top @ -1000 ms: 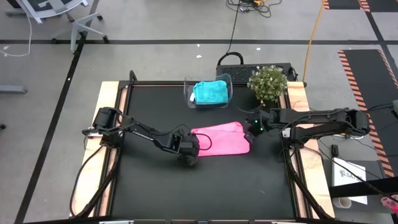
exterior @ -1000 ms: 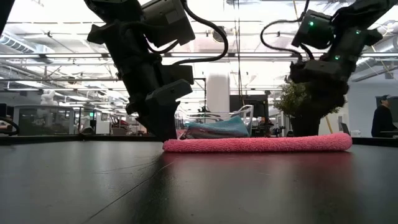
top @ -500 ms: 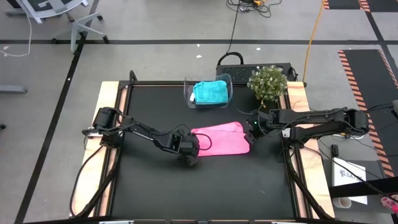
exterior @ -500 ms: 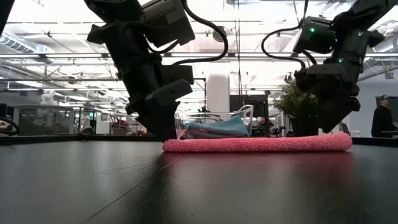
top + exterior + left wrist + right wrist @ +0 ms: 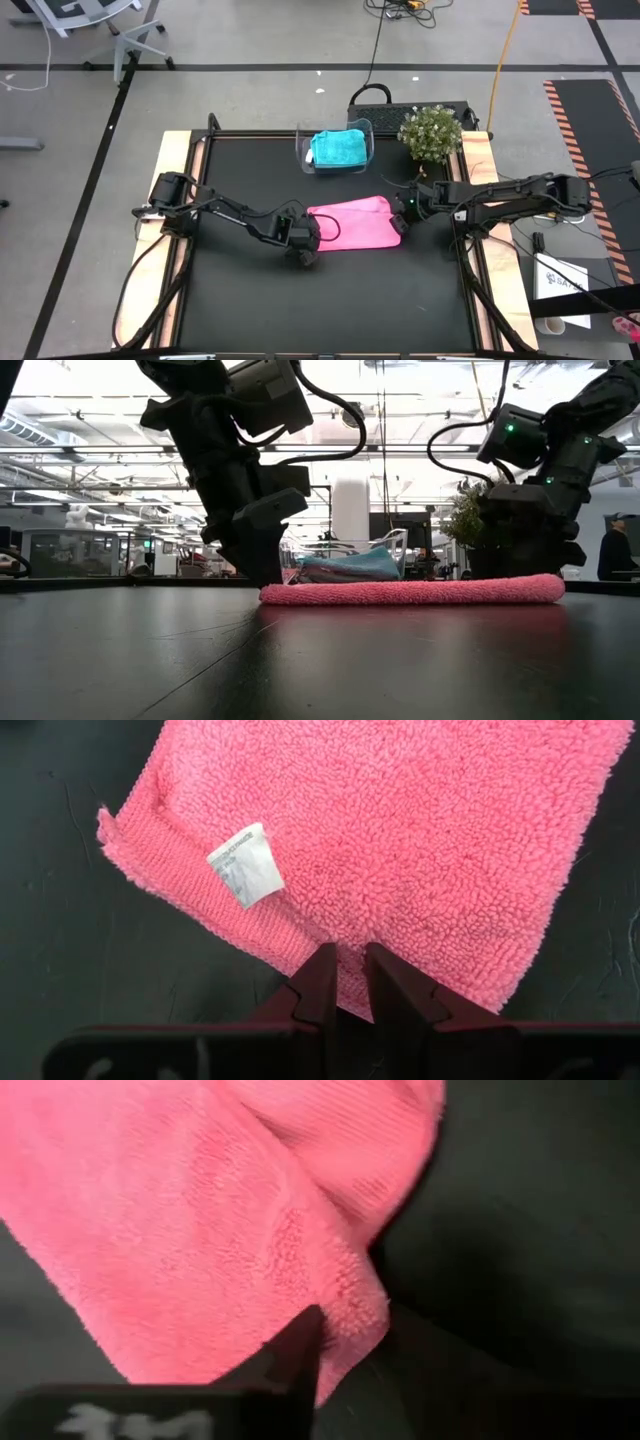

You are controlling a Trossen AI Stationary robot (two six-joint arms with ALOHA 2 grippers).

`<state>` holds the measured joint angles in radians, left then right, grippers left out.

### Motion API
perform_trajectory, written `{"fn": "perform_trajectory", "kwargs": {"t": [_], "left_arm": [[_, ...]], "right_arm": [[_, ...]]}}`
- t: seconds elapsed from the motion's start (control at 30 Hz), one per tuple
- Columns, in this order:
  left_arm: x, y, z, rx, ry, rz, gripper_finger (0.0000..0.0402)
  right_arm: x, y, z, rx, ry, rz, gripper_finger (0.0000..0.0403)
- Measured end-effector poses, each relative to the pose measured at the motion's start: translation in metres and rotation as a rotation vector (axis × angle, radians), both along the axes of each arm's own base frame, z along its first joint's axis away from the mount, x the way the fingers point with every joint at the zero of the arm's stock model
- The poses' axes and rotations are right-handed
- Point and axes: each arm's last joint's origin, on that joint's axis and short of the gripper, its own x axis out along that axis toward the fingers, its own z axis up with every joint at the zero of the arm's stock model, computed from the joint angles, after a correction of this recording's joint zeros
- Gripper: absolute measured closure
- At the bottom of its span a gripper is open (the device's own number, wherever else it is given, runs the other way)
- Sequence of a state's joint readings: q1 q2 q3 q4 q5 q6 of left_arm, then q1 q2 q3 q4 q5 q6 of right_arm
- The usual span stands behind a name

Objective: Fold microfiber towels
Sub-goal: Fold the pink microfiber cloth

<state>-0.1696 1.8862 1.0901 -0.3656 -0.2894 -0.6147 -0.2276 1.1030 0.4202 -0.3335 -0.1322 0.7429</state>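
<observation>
The pink towel [image 5: 355, 224] lies folded flat mid-table, in front of the clear bin [image 5: 336, 150] that holds the teal towel [image 5: 337, 148]. The left gripper [image 5: 345, 982] pinches the pink towel's near-left edge beside its white tag [image 5: 245, 864], apparently pinning it. The right gripper [image 5: 398, 222] sits at the towel's right corner, one finger [image 5: 298, 1348] against the cloth; whether it grips cannot be told.

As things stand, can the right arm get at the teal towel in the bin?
Probably yes: the teal towel lies uncovered in the open-topped bin, near the right gripper; only the potted plant crowds that side.
</observation>
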Motion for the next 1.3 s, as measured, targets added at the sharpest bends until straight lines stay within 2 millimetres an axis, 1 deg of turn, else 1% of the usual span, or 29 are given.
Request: {"fn": "perform_trajectory", "kwargs": {"t": [0.17, 0.23, 0.37, 0.47, 0.73, 0.8, 0.93, 1.0, 1.13, 1.2, 1.3], "left_arm": [[-0.001, 0.000, 0.001, 0.001, 0.001, -0.004, 0.0339], [-0.001, 0.000, 0.002, -0.002, 0.002, -0.005, 0.0339], [-0.001, 0.000, 0.002, -0.012, 0.004, -0.013, 0.0339], [-0.001, -0.001, 0.002, -0.022, 0.006, -0.016, 0.0339], [-0.001, 0.003, 0.002, -0.022, 0.006, -0.004, 0.0339], [-0.002, 0.006, 0.005, -0.021, 0.001, 0.031, 0.0339], [-0.007, 0.021, 0.023, -0.017, -0.028, 0.149, 0.0339], [-0.010, 0.029, 0.029, -0.020, -0.030, 0.190, 0.0339], [-0.013, 0.049, 0.044, -0.071, -0.093, 0.306, 0.0339], [-0.012, 0.061, 0.047, -0.135, -0.114, 0.352, 0.0339], [-0.011, 0.077, 0.046, -0.231, -0.113, 0.349, 0.0339]], "right_arm": [[0.004, -0.001, 0.002, -0.016, -0.044, 0.011, 0.0376], [0.006, -0.001, 0.003, -0.027, -0.072, 0.017, 0.0395], [0.011, -0.002, 0.007, -0.041, -0.130, 0.017, 0.0390], [0.013, -0.003, 0.010, -0.041, -0.154, 0.008, 0.0397], [0.023, -0.005, 0.026, -0.076, -0.204, 0.041, 0.0401], [0.025, -0.006, 0.029, -0.087, -0.213, 0.048, 0.0401], [0.026, -0.008, 0.031, -0.128, -0.213, 0.046, 0.0402], [0.025, -0.008, 0.031, -0.149, -0.203, 0.042, 0.0402], [0.025, -0.009, 0.030, -0.149, -0.195, 0.043, 0.0402], [0.024, -0.009, 0.030, -0.146, -0.187, 0.045, 0.0402], [0.024, -0.009, 0.030, -0.146, -0.185, 0.046, 0.0402]]}}
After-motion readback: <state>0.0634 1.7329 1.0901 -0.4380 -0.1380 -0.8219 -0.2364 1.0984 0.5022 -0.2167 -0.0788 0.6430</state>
